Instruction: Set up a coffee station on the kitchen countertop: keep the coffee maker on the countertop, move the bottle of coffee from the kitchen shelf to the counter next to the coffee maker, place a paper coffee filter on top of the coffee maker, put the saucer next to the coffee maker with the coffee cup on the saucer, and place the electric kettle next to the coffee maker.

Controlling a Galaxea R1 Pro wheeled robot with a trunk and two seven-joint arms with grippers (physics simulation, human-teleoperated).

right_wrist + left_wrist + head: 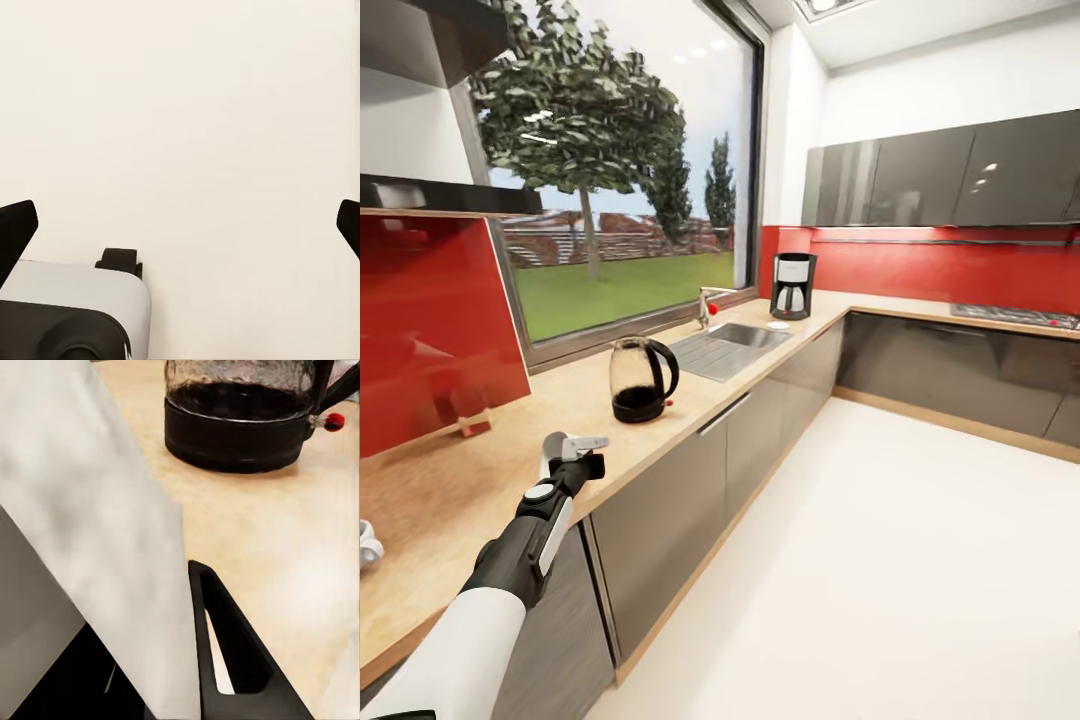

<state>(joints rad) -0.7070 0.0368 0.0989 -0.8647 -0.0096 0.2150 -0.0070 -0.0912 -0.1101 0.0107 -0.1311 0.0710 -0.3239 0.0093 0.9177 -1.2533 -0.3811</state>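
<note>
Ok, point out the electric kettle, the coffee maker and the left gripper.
electric kettle (639, 378): head view, glass body.
coffee maker (792, 285): head view, black front.
left gripper (592, 443): head view, between the fingertips.

A clear glass electric kettle (641, 378) on a matt black base is sitting on the matt wood-grain countertop (450, 480), while glossy red backsplash panels (430, 320) and shiny grey cabinets (920, 180) are reflecting light.

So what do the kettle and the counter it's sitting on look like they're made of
The kettle seems to be clear glass on a black, probably plastic, base: you see through its body. The counter looks like light wood or wood-look laminate, matte with faint grain; a render can't settle which.
</note>
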